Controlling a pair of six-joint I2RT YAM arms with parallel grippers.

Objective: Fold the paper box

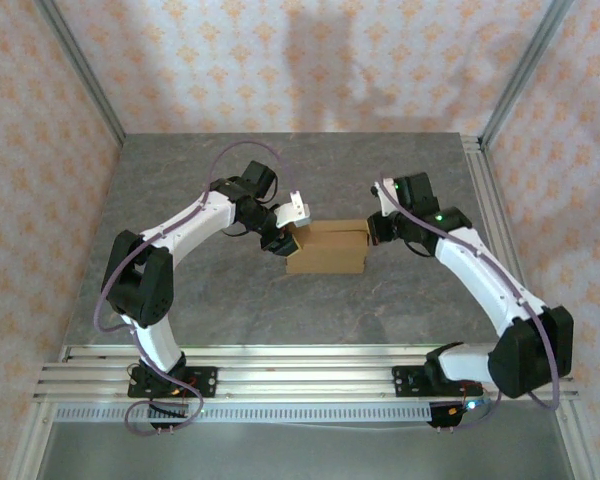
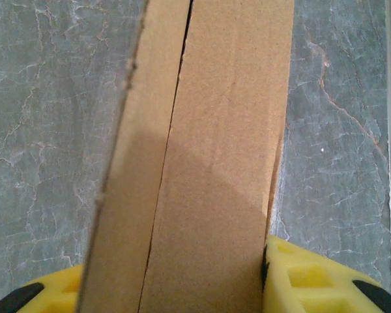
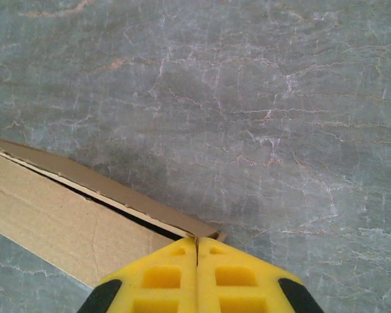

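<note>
The grey stone-patterned table carries the plain brown corrugated paper box near its middle, standing up, a seam along its edge slightly gaping. The left gripper clamps the box's left end between its yellow fingers. The right gripper is closed, pads pressed together, just beside the box's right corner

Grey marbled tbl, floral-print walls

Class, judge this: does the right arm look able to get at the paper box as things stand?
Probably yes: the right claw, shut, sits at one end of the paper box, with nothing between them.
</note>
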